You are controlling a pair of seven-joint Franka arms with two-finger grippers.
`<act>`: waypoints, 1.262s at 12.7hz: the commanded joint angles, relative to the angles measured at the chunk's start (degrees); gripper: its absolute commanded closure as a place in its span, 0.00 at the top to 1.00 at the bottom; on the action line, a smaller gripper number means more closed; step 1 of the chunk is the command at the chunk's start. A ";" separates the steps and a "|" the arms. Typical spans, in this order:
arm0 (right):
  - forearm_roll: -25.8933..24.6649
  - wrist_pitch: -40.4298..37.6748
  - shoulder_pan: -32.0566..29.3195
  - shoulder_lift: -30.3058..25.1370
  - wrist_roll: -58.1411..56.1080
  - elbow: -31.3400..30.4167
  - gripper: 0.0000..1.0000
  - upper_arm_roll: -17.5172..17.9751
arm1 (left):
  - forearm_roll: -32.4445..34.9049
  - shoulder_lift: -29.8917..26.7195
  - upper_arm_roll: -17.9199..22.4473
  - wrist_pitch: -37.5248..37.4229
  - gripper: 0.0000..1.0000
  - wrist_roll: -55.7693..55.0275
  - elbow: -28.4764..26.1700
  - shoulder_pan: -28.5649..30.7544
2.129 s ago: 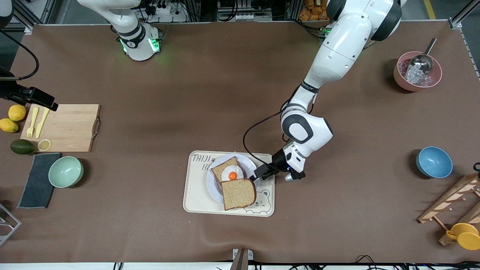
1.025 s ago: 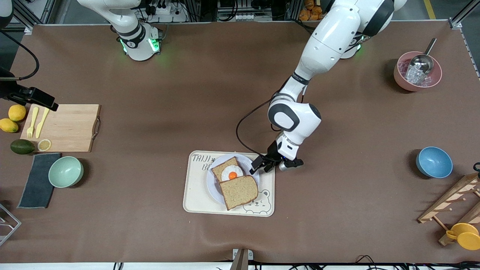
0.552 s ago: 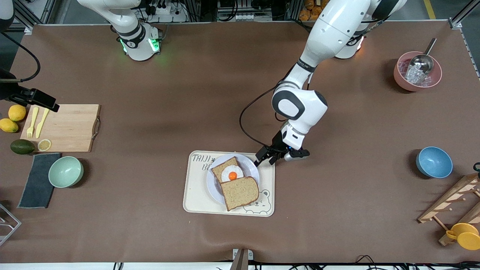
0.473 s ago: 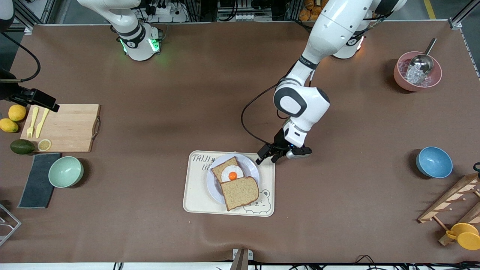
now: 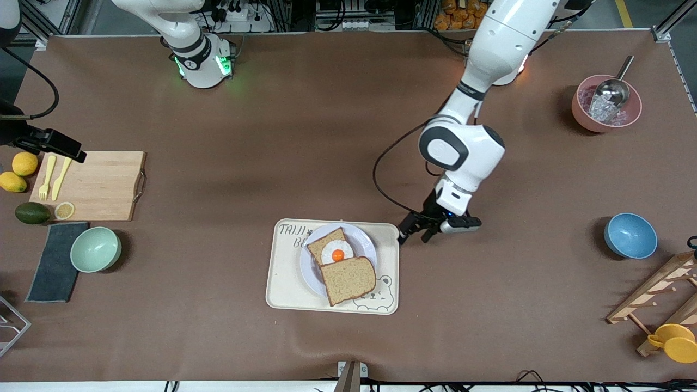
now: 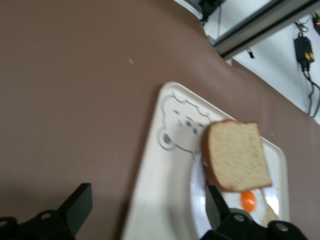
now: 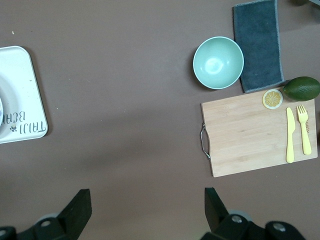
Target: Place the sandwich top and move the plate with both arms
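The sandwich top (image 5: pixel 348 280), a bare brown slice, lies flat on the plate (image 5: pixel 366 243), covering the near part of the egg slice (image 5: pixel 332 249) and overhanging the plate's near rim. The plate sits on the cream bear-print tray (image 5: pixel 283 283). My left gripper (image 5: pixel 415 235) is open and empty, low beside the tray's edge at the left arm's end. In the left wrist view its gripper (image 6: pixel 147 215) straddles the tray's edge (image 6: pixel 165 165), with the sandwich top (image 6: pixel 235 155) and plate (image 6: pixel 200 200) ahead. My right gripper (image 7: pixel 145 215) is open, empty and high over bare table; that arm waits.
A cutting board (image 5: pixel 92 185) with a yellow fork and knife, lemons, an avocado, a mint bowl (image 5: pixel 96 249) and a grey cloth lie at the right arm's end. A blue bowl (image 5: pixel 630 235), a pink ice bowl (image 5: pixel 605 103) and a wooden rack lie at the left arm's end.
My left gripper has drawn away from the sandwich top's edge and off the tray toward the left arm's end. The slice shifted slightly and now lies still. The right arm has not moved.
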 commanded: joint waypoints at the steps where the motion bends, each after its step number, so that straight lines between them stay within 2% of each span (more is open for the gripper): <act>1: -0.19 -0.64 -0.22 0.48 0.26 0.61 1.00 0.23 | 11.86 -1.04 -0.39 -4.34 1.00 0.19 -3.51 6.27; 2: -0.19 -0.64 -0.13 0.40 0.26 0.61 1.00 0.23 | 16.26 -1.12 -0.30 -5.06 1.00 0.19 -4.04 8.04; 6: -0.19 -0.64 -0.22 0.48 0.26 0.61 1.00 0.23 | 33.49 -2.97 -0.21 -16.04 1.00 0.19 -5.02 18.23; 8: -0.19 -0.64 -0.22 0.48 0.26 0.61 1.00 0.23 | 38.60 -4.72 0.05 -19.73 1.00 0.02 -5.54 20.79; 11: -0.19 -0.64 -0.30 0.48 0.26 0.61 1.00 0.32 | 47.56 -10.07 1.45 -24.30 1.00 -1.73 -9.66 22.82; 14: -0.19 -0.64 -0.22 0.48 0.26 0.17 1.00 0.23 | 61.16 -16.40 2.95 -31.06 1.00 -12.24 -13.62 22.82; 16: -0.19 -0.64 -0.22 0.48 0.26 0.26 1.00 0.32 | 72.15 -20.62 2.95 -40.44 1.00 -22.00 -14.33 22.99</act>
